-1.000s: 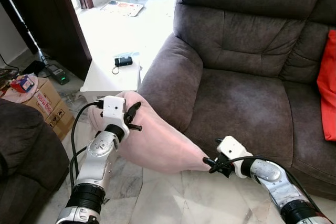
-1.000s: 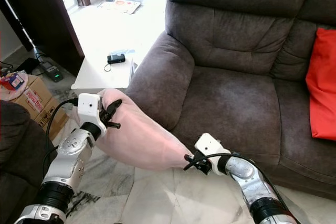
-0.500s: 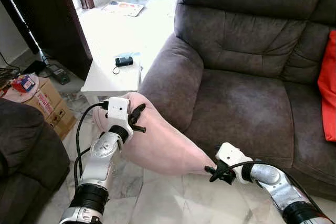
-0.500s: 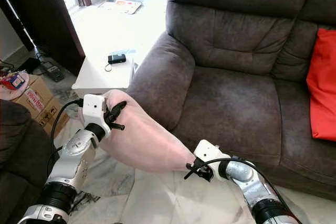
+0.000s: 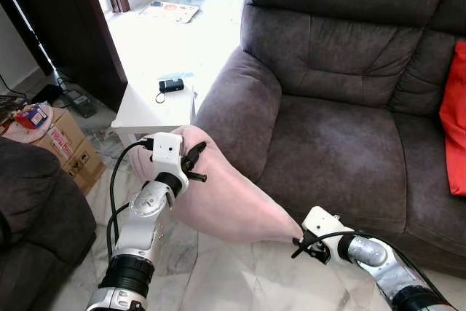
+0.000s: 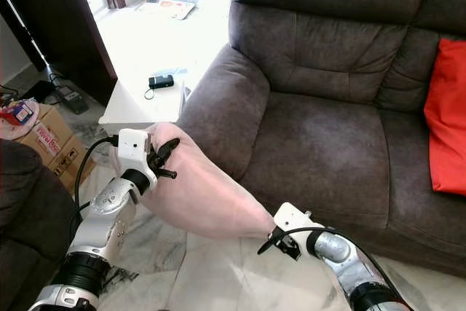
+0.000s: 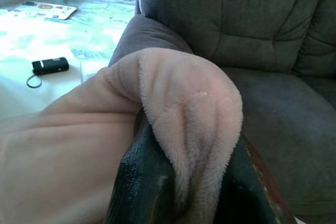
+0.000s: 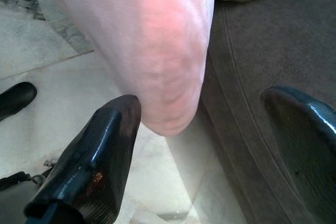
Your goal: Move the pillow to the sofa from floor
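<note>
A pale pink pillow (image 5: 218, 194) hangs off the floor, leaning against the front of the dark brown sofa's (image 5: 342, 143) armrest. My left gripper (image 5: 195, 162) is shut on the pillow's upper corner; in the left wrist view the plush fabric (image 7: 178, 103) is pinched between the two fingers. My right gripper (image 5: 300, 247) sits low by the pillow's bottom corner, above the marble floor. In the right wrist view its fingers (image 8: 100, 150) stand wide apart, and the pillow's corner (image 8: 157, 40) hangs just ahead of them, untouched.
A white side table (image 5: 149, 107) with a small black device (image 5: 172, 84) stands left of the sofa. A cardboard box (image 5: 62, 140) and a dark armchair (image 5: 29, 209) are at the left. A red cushion (image 5: 455, 121) lies on the sofa's right seat.
My left gripper has shifted slightly right with the pillow's upper corner. My right gripper has dropped lower and a little right, near the pillow's bottom corner.
</note>
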Controlling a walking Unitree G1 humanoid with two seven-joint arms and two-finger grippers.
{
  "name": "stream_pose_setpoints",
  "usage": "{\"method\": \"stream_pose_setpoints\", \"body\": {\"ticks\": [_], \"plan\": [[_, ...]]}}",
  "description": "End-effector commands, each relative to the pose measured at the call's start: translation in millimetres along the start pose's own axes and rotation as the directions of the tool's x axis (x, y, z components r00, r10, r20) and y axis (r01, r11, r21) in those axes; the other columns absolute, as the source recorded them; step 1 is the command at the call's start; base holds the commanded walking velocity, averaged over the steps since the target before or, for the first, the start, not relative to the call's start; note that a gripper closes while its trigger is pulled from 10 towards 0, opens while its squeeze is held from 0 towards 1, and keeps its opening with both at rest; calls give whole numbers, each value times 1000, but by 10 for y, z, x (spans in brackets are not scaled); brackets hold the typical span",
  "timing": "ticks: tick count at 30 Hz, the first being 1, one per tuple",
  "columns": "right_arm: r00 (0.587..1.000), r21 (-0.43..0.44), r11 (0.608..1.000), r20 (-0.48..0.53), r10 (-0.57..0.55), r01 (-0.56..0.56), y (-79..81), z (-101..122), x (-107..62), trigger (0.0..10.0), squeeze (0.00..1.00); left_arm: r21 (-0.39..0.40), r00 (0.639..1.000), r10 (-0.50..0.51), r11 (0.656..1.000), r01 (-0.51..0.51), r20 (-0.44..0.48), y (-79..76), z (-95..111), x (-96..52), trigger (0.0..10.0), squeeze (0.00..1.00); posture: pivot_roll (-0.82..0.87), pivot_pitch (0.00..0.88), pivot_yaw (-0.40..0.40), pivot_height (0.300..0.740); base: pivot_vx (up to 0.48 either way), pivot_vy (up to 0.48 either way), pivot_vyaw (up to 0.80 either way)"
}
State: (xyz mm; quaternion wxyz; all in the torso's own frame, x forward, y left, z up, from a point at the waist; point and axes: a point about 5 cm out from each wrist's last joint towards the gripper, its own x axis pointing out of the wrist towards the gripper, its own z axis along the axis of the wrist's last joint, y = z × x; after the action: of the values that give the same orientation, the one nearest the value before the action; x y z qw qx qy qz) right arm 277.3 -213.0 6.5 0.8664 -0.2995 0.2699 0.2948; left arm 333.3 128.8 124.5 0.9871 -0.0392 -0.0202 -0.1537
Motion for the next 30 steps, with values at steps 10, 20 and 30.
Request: {"method": "stream_pose_setpoints", "body": {"ticks": [10, 20, 30], "plan": [[996, 19, 995, 4, 94, -94, 160, -10, 49, 10000, 0, -9, 992, -60, 998, 62, 113, -154, 277, 78, 10000, 0, 23, 87, -3, 740, 0, 0, 0], [994, 21, 994, -14, 104, -104, 206, -51, 58, 10000, 0, -51, 988, -108, 992, 114, 109, -242, 288, 103, 10000, 0, 25, 89, -8, 740, 0, 0, 0], [994, 22, 996, -68, 90, -89, 230, -122, 63, 10000, 0, -90, 981, -165, 981, 174, 104, -321, 282, 90, 10000, 0, 28, 89, -14, 740, 0, 0, 0]]}}
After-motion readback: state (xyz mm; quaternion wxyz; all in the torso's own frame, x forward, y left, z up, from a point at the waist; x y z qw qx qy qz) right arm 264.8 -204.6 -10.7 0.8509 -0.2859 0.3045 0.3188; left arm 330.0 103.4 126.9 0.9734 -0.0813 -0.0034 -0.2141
